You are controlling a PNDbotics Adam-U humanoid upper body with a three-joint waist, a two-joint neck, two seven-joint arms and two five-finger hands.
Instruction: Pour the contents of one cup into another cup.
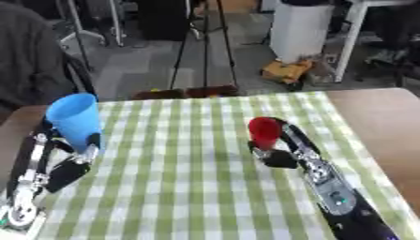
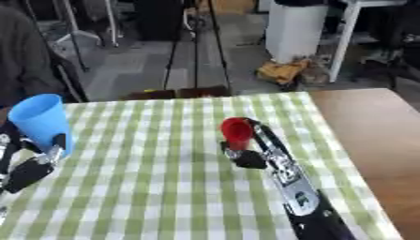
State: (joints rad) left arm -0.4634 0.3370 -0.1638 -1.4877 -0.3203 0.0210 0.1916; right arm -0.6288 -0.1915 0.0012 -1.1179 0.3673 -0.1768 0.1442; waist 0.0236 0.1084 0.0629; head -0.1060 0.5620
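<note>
Fingers of the left hand (image 1: 78, 157) curl round the lower part of the blue cup (image 1: 75, 119), holding it upright at the left edge of the green checked cloth (image 1: 189, 187). Fingers of the right hand (image 1: 275, 152) wrap the red cup (image 1: 264, 131) near the cloth's middle, well apart from the blue one. No writing shows on either cup.

Left hand (image 1: 70, 157) fingers curled round blue cup (image 1: 75, 119), upright, at left edge of checked bench (image 1: 189, 187). Right hand (image 1: 283, 150) wrapped on red cup (image 1: 264, 131), upright, mid-bench. Cups well apart.
</note>
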